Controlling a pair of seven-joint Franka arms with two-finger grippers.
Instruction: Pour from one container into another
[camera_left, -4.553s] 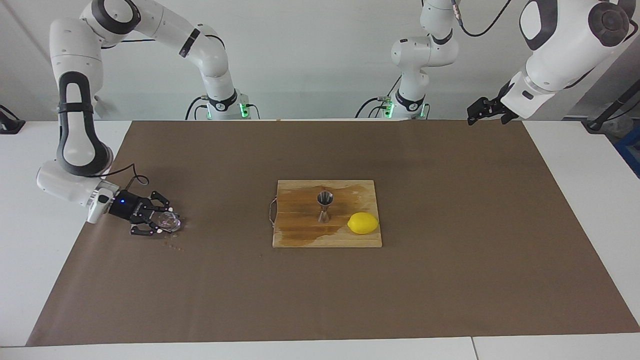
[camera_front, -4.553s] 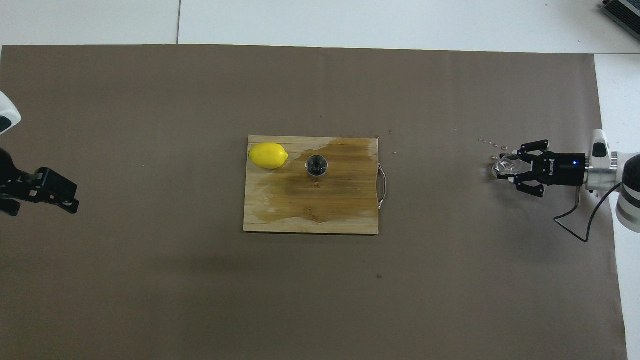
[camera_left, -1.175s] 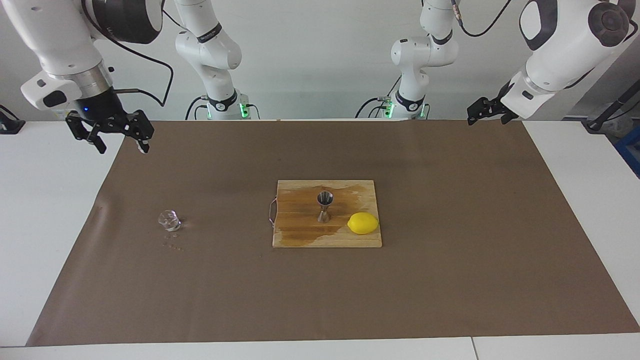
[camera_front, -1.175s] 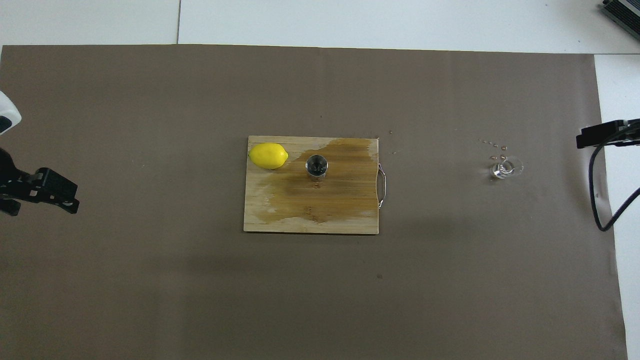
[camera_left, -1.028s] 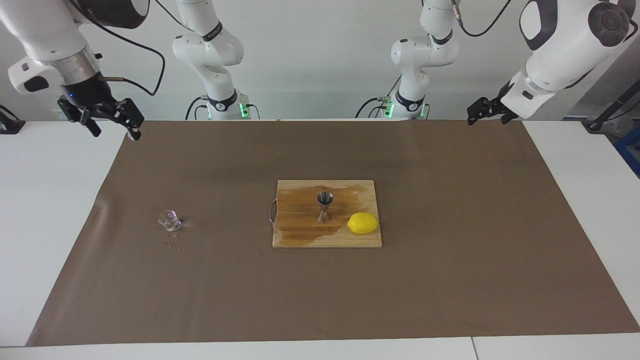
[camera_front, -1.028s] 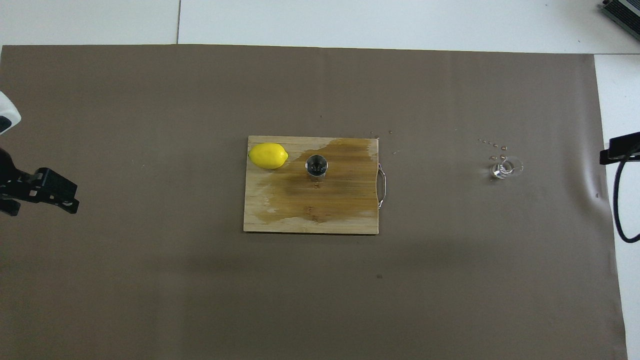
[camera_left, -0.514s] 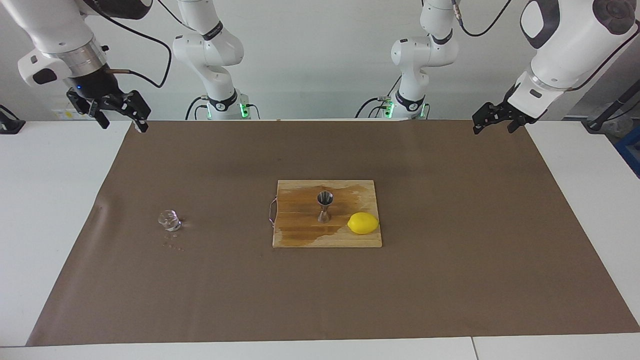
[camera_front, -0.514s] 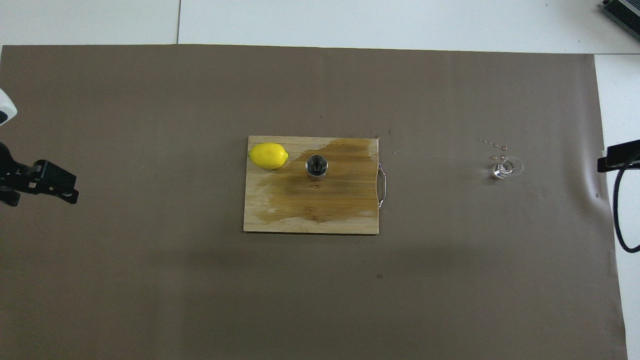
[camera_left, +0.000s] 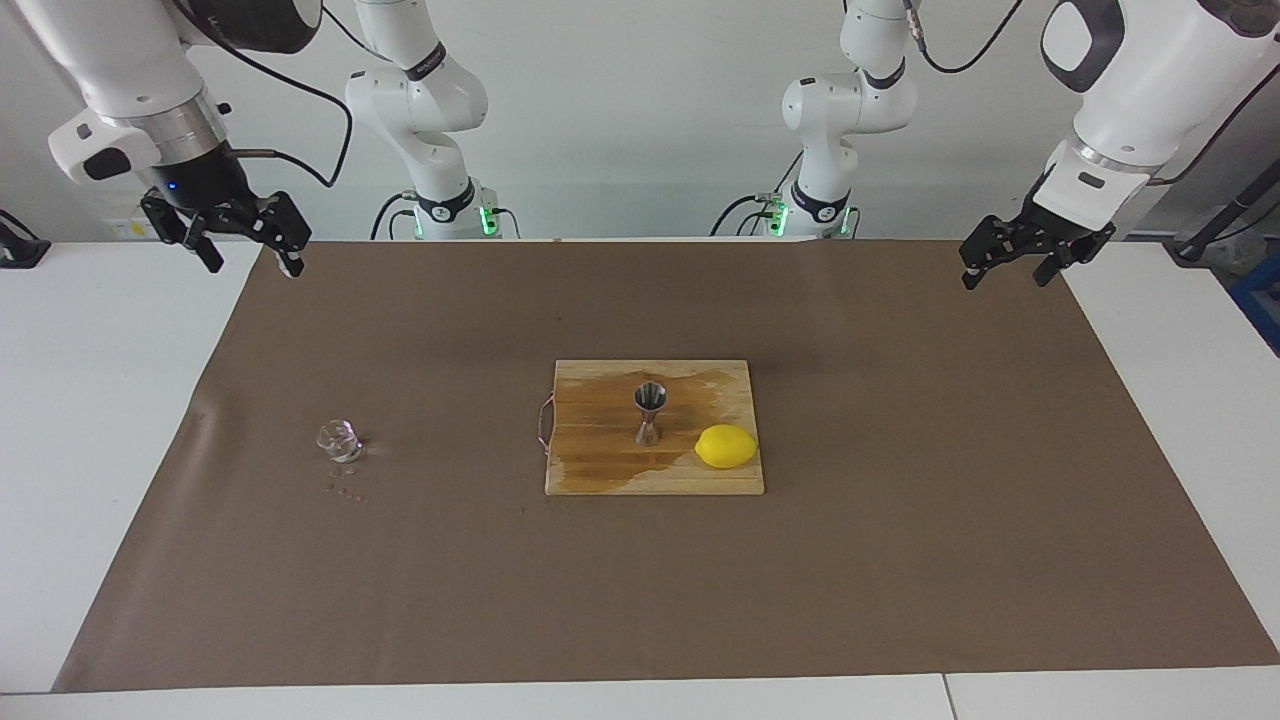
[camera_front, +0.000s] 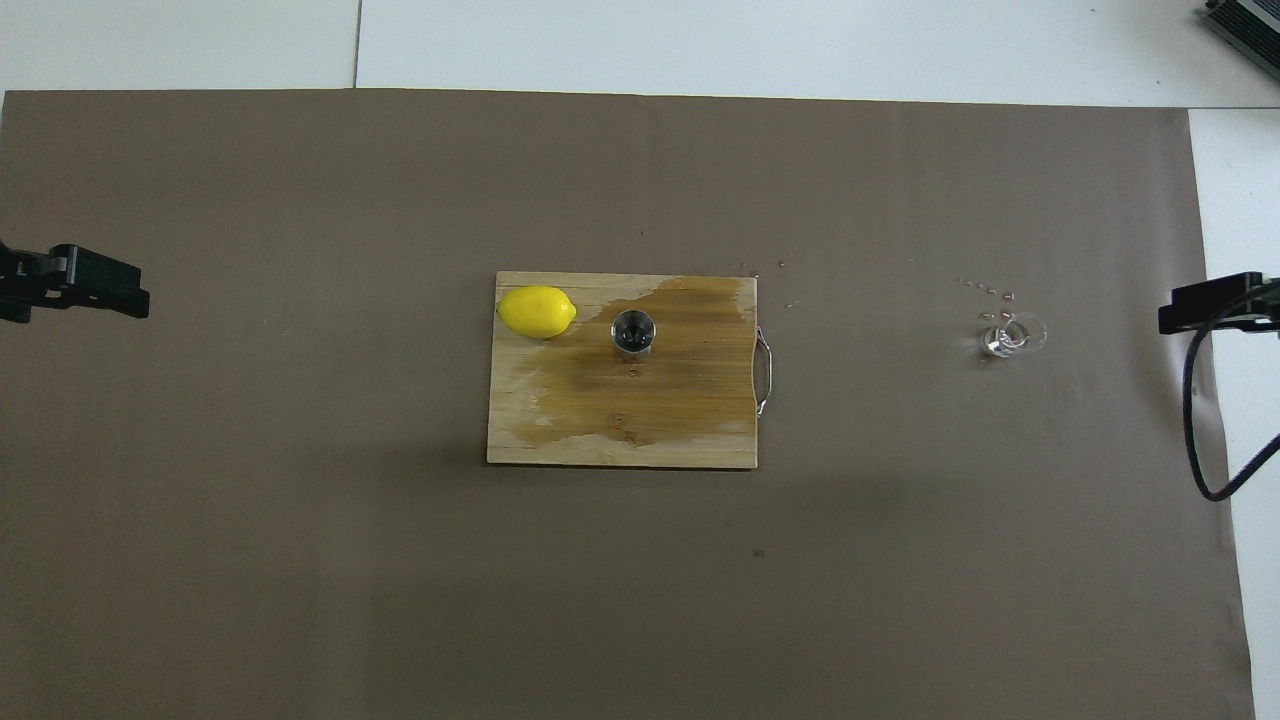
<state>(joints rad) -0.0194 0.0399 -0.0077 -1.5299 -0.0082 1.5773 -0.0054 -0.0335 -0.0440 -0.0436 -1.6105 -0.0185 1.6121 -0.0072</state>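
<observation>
One clear glass tumbler (camera_left: 339, 440), one steel jigger (camera_left: 649, 413), one lemon (camera_left: 726, 446) and one wooden cutting board (camera_left: 600, 470). Two claws: the left claw (camera_left: 1021, 250) and the right claw (camera_left: 238, 237). Beside the tumbler lie perhaps six tiny specks (camera_left: 345, 491), too small to count surely.

Both arms are up off the table, nothing in either hand. The right gripper (camera_left: 247, 247) hangs jaws apart over the brown mat's (camera_left: 420, 590) edge at its own end, and the left gripper (camera_left: 1010, 262) hangs spread above the mat's edge at its end.
</observation>
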